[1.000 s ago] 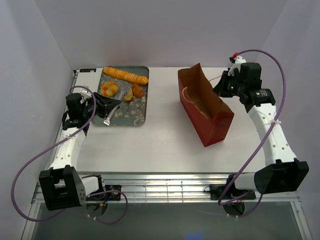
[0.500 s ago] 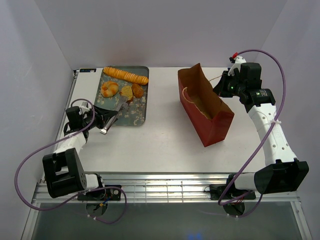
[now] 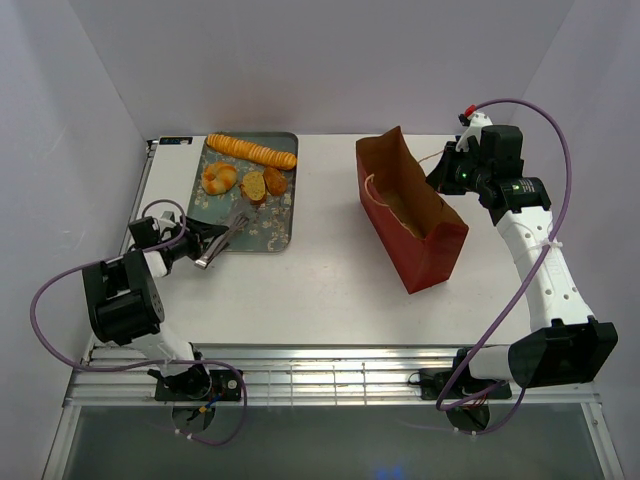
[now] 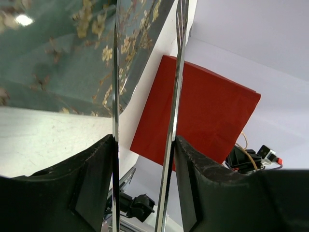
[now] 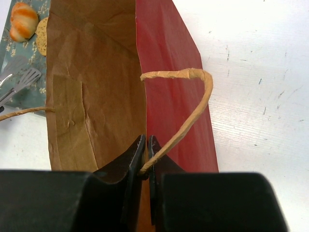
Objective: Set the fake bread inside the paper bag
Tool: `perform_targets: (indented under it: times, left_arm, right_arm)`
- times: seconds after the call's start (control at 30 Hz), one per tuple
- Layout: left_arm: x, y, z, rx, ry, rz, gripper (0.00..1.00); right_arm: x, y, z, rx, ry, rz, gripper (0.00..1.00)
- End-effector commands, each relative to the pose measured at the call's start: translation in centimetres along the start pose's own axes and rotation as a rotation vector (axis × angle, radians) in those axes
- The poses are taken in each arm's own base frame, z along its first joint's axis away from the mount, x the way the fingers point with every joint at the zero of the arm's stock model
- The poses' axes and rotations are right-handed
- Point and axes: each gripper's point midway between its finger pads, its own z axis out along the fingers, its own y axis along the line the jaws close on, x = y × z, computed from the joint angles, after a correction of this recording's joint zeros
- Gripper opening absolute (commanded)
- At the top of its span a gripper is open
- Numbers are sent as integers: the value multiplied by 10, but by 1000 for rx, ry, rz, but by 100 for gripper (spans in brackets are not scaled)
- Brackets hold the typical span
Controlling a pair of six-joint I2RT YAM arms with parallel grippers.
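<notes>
Top external: your left gripper sits low by the left edge of the table, clamped around the handle end of the metal tongs. The tong tips hang over the near part of the grey floral tray, apart from the food. Left wrist agrees: both tong arms run between the fingers, against the pads, with the arms not squeezed together.

Fake bread is all on the tray's far half. The ridged baguette lies along the far rim. The knotted bun, toast slice and a darker brown piece sit in a row just in front of it.

Paper bag stands mouth-up right of centre, well apart from the tray. Your right gripper has its jaws down to a thin gap, pinching the bag's rim where the string handle meets it. Can't tell whether anything's inside the bag.
</notes>
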Motion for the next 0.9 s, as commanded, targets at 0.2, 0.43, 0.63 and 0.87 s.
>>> perform_targets:
  times: [0.2,0.43,0.63,0.87]
  left_arm:
    - [-36,-21,3,103,30,69,61]
    - [-56,-14,14,86,16,52,61]
    - [-65,-11,21,92,38,43,61]
    - [-72,-5,28,85,42,32,61]
  right_arm:
    - [-15,4,2,-17,-37,-32,13]
    - [-17,1,2,-3,-39,-34,13]
    - [-17,0,2,4,-42,-36,13]
    - [-19,-2,1,22,-49,-42,13]
